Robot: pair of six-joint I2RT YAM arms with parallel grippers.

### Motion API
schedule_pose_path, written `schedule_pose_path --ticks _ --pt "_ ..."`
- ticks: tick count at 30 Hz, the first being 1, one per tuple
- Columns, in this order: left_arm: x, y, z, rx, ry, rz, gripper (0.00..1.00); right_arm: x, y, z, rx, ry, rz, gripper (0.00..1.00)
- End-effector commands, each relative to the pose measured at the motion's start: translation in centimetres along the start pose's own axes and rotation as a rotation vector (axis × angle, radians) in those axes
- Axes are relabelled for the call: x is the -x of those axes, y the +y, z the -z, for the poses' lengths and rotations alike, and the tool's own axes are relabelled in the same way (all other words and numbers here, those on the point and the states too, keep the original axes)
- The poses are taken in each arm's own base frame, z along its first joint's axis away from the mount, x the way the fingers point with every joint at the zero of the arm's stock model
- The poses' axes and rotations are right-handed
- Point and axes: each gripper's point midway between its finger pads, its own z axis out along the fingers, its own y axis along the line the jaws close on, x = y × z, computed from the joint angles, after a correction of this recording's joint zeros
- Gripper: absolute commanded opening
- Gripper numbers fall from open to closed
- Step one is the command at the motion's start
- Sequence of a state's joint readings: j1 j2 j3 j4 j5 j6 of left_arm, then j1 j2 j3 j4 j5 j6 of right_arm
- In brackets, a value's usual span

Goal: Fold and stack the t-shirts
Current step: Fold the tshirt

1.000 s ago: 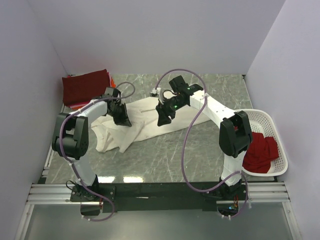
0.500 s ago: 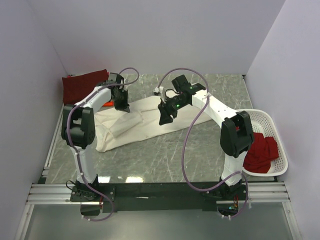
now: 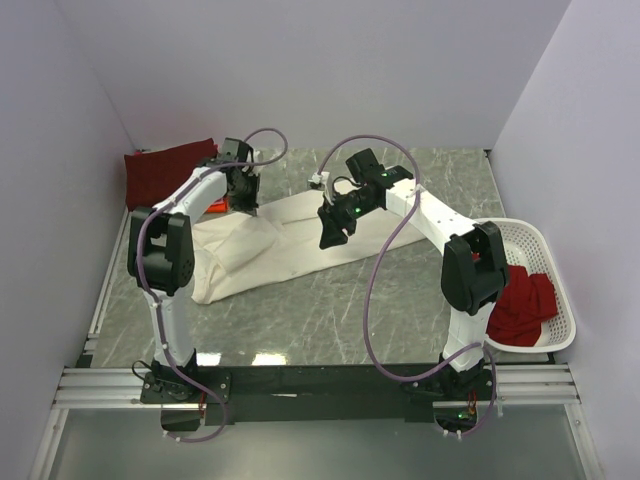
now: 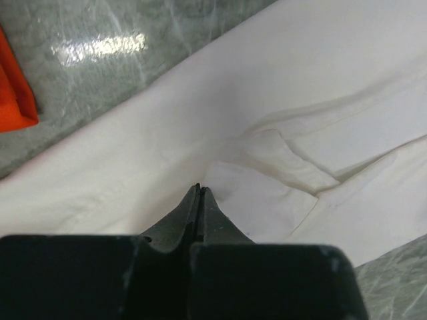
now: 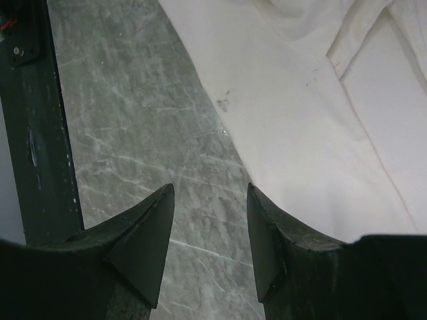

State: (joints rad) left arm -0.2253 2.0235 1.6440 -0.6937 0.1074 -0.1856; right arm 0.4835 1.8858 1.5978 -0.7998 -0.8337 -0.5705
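The large cream-white t-shirt point(image 3: 280, 245) lies spread in a long diagonal band across the marble table. My left gripper point(image 3: 246, 202) is at its far left part, jaws shut; in the left wrist view the tips point(image 4: 199, 187) pinch a bit of the cream cloth point(image 4: 200, 113). My right gripper point(image 3: 328, 238) is open over the shirt's near edge; in the right wrist view point(image 5: 210, 190) it frames bare table, with the cloth point(image 5: 300, 100) just beside it. A folded dark maroon t-shirt point(image 3: 165, 170) lies at the far left with orange cloth point(image 3: 215, 207) by it. Red t-shirts point(image 3: 520, 305) lie in the basket.
The white lattice basket point(image 3: 545, 240) stands at the right edge. An orange cloth corner point(image 4: 13, 93) shows at the left of the left wrist view. White walls close in the table on three sides. A dark rail point(image 5: 30, 113) runs along the table edge.
My left gripper has moved toward the far side and the bunched left part of the cream shirt has been drawn out flatter. My right gripper has barely moved.
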Motion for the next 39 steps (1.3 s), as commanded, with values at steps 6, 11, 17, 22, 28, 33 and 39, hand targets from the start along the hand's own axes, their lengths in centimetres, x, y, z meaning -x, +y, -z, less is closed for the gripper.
schedule_pose_path --ticks 6,11,17,22,28,33,39 --pt "4.7 -1.8 1.3 0.043 -0.159 -0.202 0.01 1.4 0.5 1.4 -0.006 -0.050 0.039 0.55" --pt "5.8 -2.2 2.1 0.073 -0.218 -0.248 0.01 1.3 0.5 1.4 -0.002 -0.049 0.036 0.55" --pt "5.7 -1.9 1.3 0.104 -0.204 -0.288 0.01 1.1 0.4 1.5 -0.002 -0.047 0.031 0.55" --pt "5.9 -1.8 1.2 0.141 -0.235 -0.295 0.01 1.0 0.2 1.6 -0.003 -0.048 0.025 0.55" --pt "5.8 -2.7 1.2 0.104 -0.255 -0.302 0.04 0.9 0.2 1.7 0.000 -0.049 0.019 0.55" --pt "4.7 -2.5 0.5 0.104 -0.199 -0.285 0.20 0.6 0.0 1.5 -0.001 -0.041 0.015 0.56" --pt "7.0 -2.7 8.0 0.104 -0.477 -0.169 0.62 0.2 -0.3 1.5 -0.007 -0.032 0.008 0.56"
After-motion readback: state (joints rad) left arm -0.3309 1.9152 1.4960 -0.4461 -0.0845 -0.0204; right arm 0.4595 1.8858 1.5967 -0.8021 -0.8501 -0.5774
